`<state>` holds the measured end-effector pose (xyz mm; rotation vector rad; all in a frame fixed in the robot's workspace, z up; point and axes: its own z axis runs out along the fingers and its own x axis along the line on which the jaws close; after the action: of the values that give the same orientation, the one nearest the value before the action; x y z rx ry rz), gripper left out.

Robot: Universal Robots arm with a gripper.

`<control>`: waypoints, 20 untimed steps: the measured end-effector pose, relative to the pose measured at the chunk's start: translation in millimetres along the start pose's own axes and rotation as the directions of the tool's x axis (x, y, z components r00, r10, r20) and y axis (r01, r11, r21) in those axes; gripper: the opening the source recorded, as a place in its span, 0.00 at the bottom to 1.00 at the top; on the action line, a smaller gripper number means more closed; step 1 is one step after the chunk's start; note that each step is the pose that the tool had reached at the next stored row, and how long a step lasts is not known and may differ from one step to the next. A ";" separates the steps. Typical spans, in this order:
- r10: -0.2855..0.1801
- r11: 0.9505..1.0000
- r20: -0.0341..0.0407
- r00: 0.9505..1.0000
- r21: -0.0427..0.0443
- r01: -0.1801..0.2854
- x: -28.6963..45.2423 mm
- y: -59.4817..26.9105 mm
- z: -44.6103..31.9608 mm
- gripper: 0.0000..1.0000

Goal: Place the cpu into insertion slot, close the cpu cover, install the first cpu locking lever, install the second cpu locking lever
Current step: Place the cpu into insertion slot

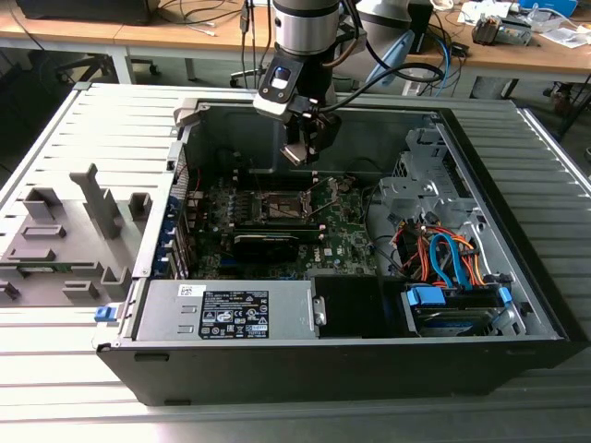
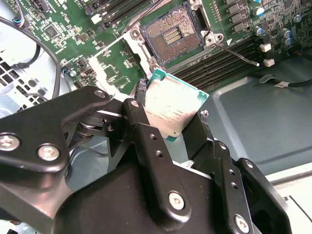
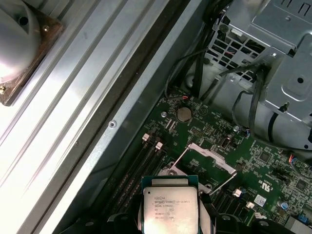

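Observation:
My gripper (image 1: 301, 152) hangs inside the open computer case, above the motherboard's insertion slot (image 1: 282, 205). It is shut on the cpu (image 2: 170, 105), a small square chip with a silver top and green edge, pinched on two opposite sides by the black fingers (image 2: 141, 127). In the second wrist view the insertion slot (image 2: 173, 34) lies bare, its pin field exposed, a little beyond the cpu. In the first wrist view the cpu (image 3: 169, 207) is at the frame's lower edge and the silvery cpu cover (image 3: 209, 157) stands swung open past it. A thin locking lever (image 2: 243, 56) sticks out beside the slot.
A long black card (image 1: 268, 242) sits just in front of the slot. The power supply (image 1: 226, 309) fills the case's front left. A metal drive cage (image 1: 416, 189) and orange and blue cables (image 1: 443, 254) lie on the exterior view's right. Grey fixtures (image 1: 65, 231) stand outside the case.

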<state>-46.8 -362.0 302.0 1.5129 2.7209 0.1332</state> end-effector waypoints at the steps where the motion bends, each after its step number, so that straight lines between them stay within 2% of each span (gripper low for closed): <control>1: 0.001 1.000 0.000 1.000 0.000 -0.001 0.0 0.0 0.0 0.54; 20: 0.015 1.000 0.001 1.000 0.000 -0.015 0.0 0.0 0.0 0.54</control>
<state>-46.8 -362.0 302.0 1.5335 2.7087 0.1329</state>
